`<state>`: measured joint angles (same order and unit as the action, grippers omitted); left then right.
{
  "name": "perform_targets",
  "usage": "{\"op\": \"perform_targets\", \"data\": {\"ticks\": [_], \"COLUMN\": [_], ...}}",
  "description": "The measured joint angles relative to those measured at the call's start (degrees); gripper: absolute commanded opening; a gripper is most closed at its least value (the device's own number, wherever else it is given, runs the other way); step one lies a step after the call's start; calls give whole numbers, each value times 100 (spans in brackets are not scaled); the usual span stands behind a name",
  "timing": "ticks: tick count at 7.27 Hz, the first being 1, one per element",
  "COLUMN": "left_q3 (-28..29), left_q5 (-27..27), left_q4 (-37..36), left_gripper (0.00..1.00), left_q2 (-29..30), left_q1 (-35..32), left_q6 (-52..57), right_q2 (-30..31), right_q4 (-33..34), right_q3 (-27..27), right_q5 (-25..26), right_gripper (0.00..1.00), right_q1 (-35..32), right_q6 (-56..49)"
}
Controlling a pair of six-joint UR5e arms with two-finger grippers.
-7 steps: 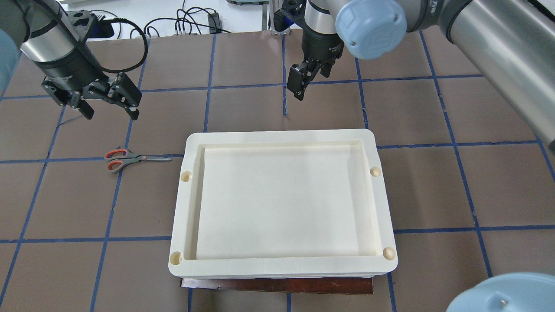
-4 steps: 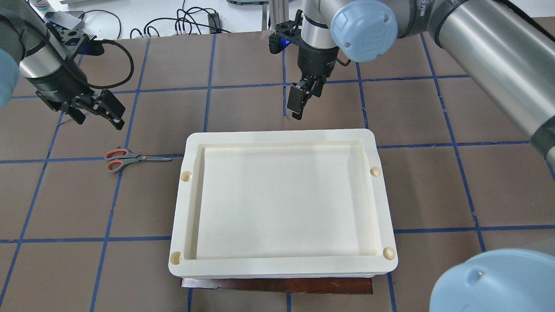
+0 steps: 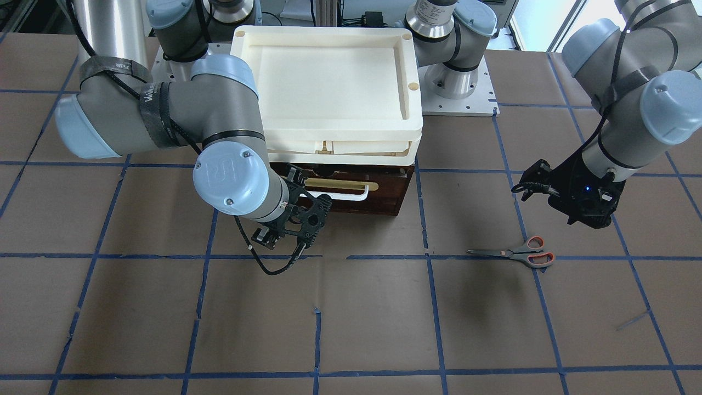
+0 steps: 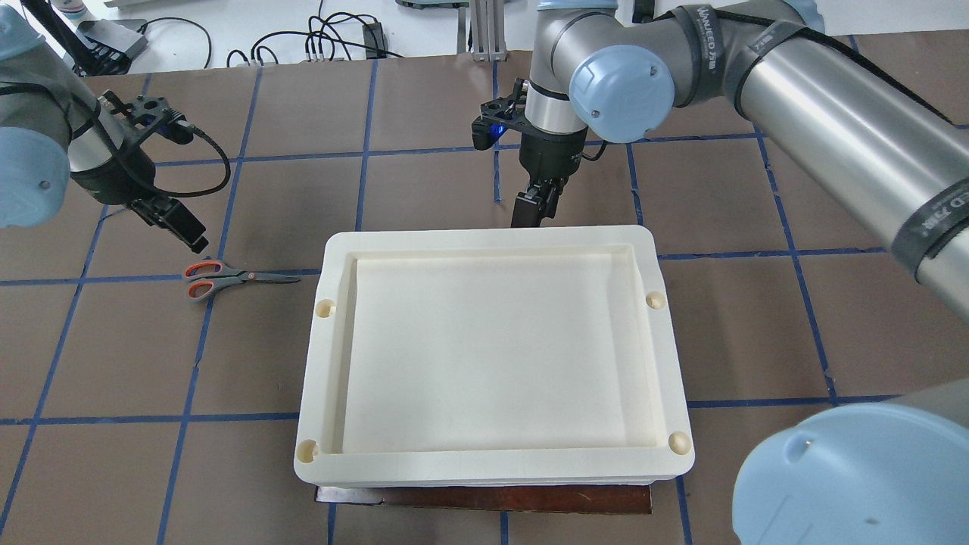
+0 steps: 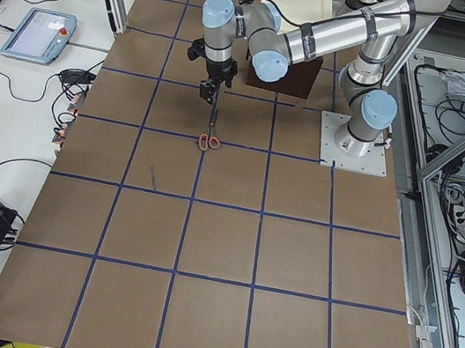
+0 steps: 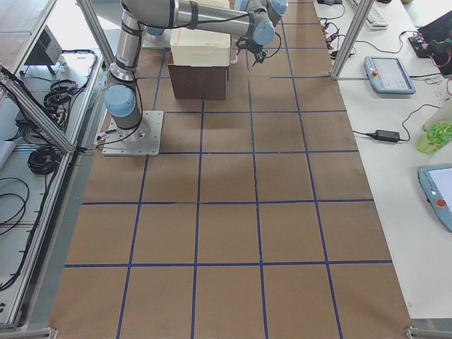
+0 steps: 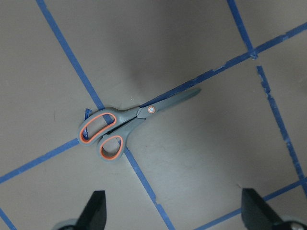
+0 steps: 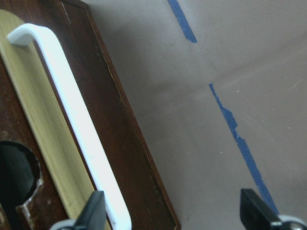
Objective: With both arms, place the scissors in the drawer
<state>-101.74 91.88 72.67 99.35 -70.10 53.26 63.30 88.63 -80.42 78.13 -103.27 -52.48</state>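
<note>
Both grippers have come down since a second ago: the left gripper now hangs well above the scissors, and the right gripper has closed in on the far edge of the trays.

You have a brown table gridded with blue tape. The right arm reaches in from the right and across the far side; the left arm is on the left. The cream trays sit stacked in the middle, on top of the dark brown drawer, whose front faces the far side and looks shut. Its white handle lies along a brass-coloured plate.

The right gripper is level with that front, its fingers spread wide, with the handle just beside one fingertip; you cannot tell whether they touch. The left gripper's fingers are also wide apart and hold nothing.

The scissors lie flat on a tape line left of the trays and apart from them. Their blades are closed and point right toward the trays, with the handles to the left. The left gripper is above them, just on their far side.
</note>
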Motion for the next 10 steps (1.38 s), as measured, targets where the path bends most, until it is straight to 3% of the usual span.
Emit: {"op": "perform_targets", "data": {"ticks": [3,10], "left_q3": [-311,-390], "left_q5": [3,-4], "left_q4": [-646,-941], "left_gripper": [100,100], "left_q2": [232,655], "left_q1": [156,173], "left_q6": [1070,3000], "right_q2": [-2,-3], "right_q4": [-102,-189], "right_q3": [-62,-236], "right_q5": [-73,-87], "right_gripper": [100,100], "right_q1": [-1,-34], "right_q6": [-72,-257]}}
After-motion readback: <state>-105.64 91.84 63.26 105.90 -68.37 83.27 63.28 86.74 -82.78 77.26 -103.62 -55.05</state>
